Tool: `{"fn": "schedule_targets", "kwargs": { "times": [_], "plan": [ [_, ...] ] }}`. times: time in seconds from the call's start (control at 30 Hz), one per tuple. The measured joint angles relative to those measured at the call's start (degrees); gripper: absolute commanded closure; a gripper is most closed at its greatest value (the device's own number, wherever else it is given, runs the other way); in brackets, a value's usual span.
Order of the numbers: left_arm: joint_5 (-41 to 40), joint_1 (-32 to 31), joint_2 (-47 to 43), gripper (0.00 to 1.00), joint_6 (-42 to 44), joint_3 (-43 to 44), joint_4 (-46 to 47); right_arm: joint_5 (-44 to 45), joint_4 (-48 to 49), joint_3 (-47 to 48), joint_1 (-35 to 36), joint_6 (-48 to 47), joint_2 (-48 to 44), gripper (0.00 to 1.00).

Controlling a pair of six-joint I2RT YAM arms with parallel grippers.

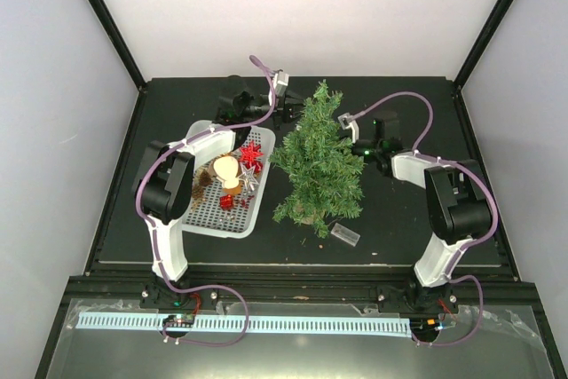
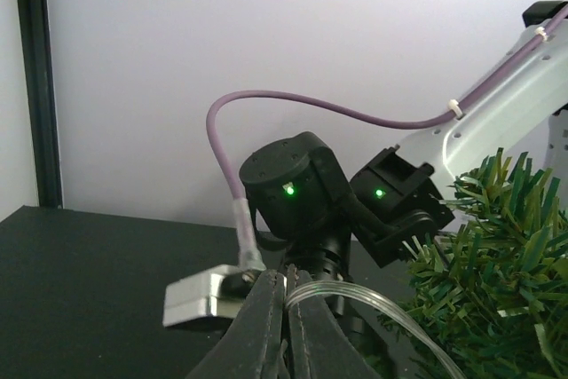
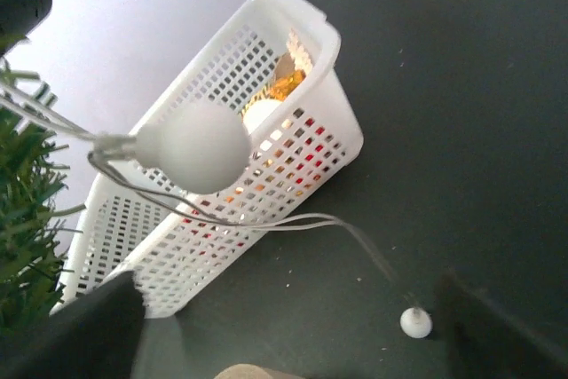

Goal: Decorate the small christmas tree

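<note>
**Black table [image 1: 399,228], white walls [image 1: 311,6]: a strand of bulbs meets the small christmas tree [image 1: 315,166]**

From above, a clear plastic piece [image 1: 346,236] lies nearest, at lower centre, just beside the fir's tan base. The tree stands upright at mid-frame. The white basket [image 1: 213,215] of ornaments [image 1: 251,155] sits just to its left. Farther back, the two arms flank the crown.

In its own wrist view the left gripper [image 2: 286,295] is pressed shut at bottom centre on a clear wire [image 2: 337,287], which arcs toward the needles at lower right. The right gripper [image 3: 284,295] stands wide apart. Its blurred fingers [image 3: 98,326] sit in the lower corners with nothing between them. A white bulb [image 3: 191,144] hangs on the wire at left centre, and a smaller bulb [image 3: 415,321] rests on the table at lower right.

The tree looks light and top-heavy on its small base. Its bristly branches are likely to spring and give rather than resist, so a tug on the wire could slide or tip it. The low trunk or the base looks the safest hold, not the needle tips.

Only the overhead view gives the layout, but it resolves neither wire nor jaws. The left wrist view alone shows the pinch. The right wrist view alone shows the bulbs and the basket's slotted side.
</note>
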Motion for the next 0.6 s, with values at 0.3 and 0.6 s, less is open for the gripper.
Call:
{"fn": "schedule_targets", "kwargs": {
  "times": [0.3, 0.6],
  "plan": [
    [0.4, 0.0, 0.0, 0.96, 0.0, 0.2, -0.3, 1.6, -1.9, -1.1, 2.4, -2.5, 0.0, 0.00],
    [0.8, -0.5, 0.0, 0.95, 0.0, 0.2, -0.7, 5.3, 2.8, -0.8, 3.3, -0.4, 4.1, 0.00]
  ]
}}
